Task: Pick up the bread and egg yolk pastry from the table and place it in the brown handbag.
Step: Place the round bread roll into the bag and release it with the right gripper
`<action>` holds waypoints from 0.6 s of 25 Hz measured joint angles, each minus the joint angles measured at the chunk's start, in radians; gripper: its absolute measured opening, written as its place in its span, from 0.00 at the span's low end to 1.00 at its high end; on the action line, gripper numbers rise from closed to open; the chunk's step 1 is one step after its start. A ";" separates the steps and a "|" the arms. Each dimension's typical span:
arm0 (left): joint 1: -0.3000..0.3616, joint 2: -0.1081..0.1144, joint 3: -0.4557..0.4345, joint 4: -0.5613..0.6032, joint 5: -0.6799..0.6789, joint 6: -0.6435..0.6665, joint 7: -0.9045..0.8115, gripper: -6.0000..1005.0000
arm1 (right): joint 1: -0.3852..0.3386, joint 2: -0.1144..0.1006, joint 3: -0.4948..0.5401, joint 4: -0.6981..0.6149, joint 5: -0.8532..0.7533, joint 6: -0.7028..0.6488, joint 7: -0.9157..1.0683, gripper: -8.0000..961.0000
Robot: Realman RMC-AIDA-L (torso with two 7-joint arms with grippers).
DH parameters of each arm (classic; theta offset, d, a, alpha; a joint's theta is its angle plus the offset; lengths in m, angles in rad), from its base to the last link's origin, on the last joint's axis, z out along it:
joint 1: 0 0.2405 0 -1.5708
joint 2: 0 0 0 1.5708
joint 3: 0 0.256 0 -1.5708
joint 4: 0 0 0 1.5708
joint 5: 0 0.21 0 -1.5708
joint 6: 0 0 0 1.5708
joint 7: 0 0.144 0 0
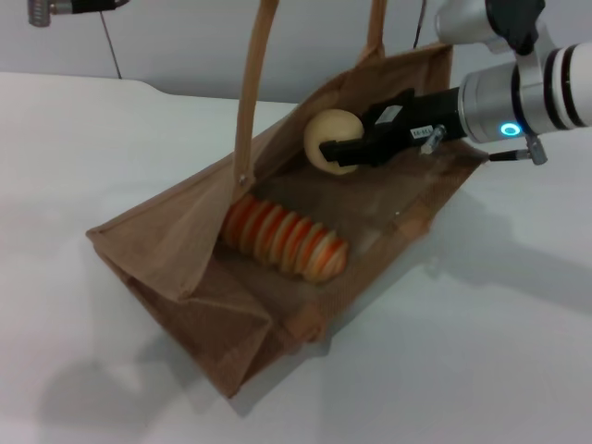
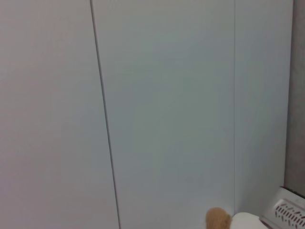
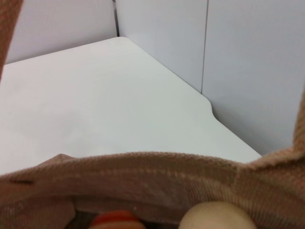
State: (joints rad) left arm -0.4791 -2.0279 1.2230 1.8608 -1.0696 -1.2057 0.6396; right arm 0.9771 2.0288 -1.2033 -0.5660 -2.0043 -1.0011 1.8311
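Inside the brown handbag (image 1: 185, 277), bread (image 1: 285, 240) lies diagonally; right tool (image 1: 344, 151) pinches egg yolk pastry (image 1: 330, 134).

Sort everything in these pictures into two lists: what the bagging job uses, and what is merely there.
In use: bread, lying inside the brown handbag; egg yolk pastry, held over the bag's opening by the right gripper.

Merely there: white table; wall panels; left arm, up at the far left.
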 joint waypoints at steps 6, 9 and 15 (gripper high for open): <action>0.006 0.000 -0.006 0.000 0.000 0.000 0.000 0.12 | 0.013 -0.001 -0.003 0.031 -0.006 0.023 -0.004 0.59; 0.010 0.001 -0.008 0.000 0.005 0.000 0.000 0.12 | 0.007 -0.002 -0.003 0.031 -0.006 0.036 -0.003 0.65; 0.021 0.002 -0.029 -0.006 0.009 0.005 0.003 0.12 | 0.001 -0.004 -0.004 0.033 -0.011 0.039 0.002 0.78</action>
State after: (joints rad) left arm -0.4580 -2.0258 1.1935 1.8544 -1.0604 -1.2011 0.6429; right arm 0.9785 2.0251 -1.2072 -0.5335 -2.0152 -0.9623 1.8333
